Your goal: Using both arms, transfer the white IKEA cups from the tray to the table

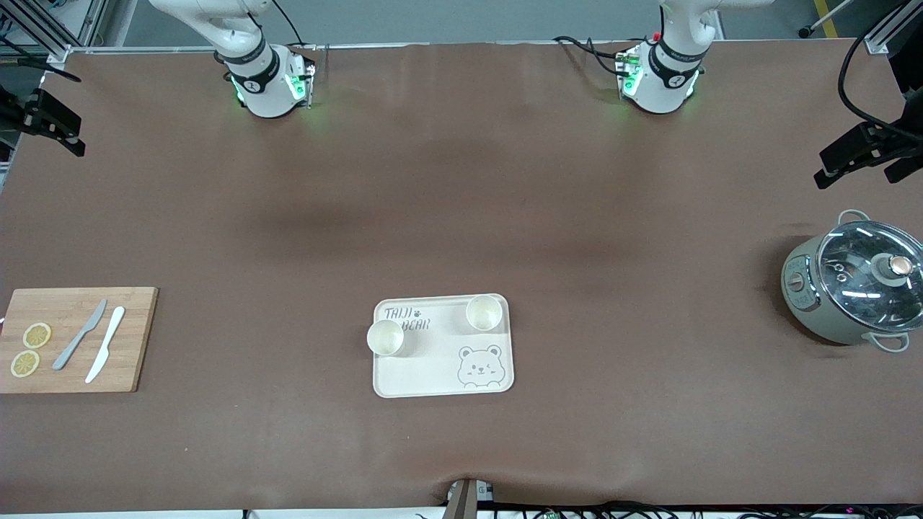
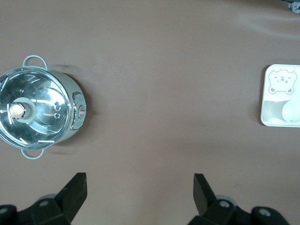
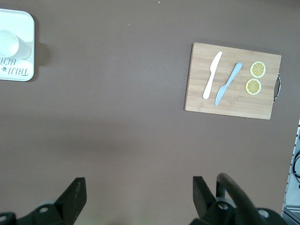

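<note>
Wrist views: both end effectors (image 2: 138,197) (image 3: 138,197) agape.

Two white cups (image 1: 385,337) (image 1: 484,313) upright on the bear-printed tray (image 1: 433,367) mid-table, one at the tray's edge toward the right arm's end, the other at the corner farther from the camera. Cutting board (image 1: 137,339) with two knives (image 1: 80,334) (image 1: 105,344) and lemon slices (image 1: 37,335) at the right arm's end; lidded pot (image 1: 858,285) at the left arm's end. Arm bases (image 1: 267,79) (image 1: 660,76) show, and both grippers at the side edges.

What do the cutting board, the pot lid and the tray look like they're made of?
Cutting board: likely bamboo or wood, tan with visible grain, matte. Pot lid: looks like clear glass with a metal rim, since it shows reflections. Tray: matte cream, probably plastic or melamine, with a printed bear.
</note>
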You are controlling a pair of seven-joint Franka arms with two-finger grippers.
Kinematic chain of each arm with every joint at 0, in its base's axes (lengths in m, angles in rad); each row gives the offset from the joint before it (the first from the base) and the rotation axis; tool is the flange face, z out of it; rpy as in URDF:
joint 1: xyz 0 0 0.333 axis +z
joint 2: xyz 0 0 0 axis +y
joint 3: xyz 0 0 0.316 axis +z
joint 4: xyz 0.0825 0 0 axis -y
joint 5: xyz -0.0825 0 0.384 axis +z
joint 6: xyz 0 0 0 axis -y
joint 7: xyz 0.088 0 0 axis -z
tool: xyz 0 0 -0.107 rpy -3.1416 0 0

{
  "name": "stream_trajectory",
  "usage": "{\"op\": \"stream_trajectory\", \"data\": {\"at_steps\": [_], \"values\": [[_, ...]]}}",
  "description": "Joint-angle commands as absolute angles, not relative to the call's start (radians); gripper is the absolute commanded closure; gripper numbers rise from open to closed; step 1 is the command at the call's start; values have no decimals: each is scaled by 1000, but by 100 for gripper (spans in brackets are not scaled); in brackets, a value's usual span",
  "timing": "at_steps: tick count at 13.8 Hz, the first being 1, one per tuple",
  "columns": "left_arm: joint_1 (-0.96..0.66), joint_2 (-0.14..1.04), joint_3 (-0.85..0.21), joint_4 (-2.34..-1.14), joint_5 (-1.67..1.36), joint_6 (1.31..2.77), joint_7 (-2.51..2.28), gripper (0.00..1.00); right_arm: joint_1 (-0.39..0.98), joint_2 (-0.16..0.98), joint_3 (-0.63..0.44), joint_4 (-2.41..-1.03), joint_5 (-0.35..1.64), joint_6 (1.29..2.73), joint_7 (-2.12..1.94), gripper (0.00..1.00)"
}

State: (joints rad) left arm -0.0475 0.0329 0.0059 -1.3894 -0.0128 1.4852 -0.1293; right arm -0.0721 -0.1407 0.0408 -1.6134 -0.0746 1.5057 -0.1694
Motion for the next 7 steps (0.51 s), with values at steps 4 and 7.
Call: {"op": "stream_trajectory", "data": {"at_steps": [4,7], "values": [[-45,32,0,-1379,-14,1473,-138,0,-72,-115,44,-1588,-61,1489,-167,0],[-48,34,-2,-1388,-12,1471,-141,0,-78,-114,41,-1588,-32,1486,-167,0]]}}
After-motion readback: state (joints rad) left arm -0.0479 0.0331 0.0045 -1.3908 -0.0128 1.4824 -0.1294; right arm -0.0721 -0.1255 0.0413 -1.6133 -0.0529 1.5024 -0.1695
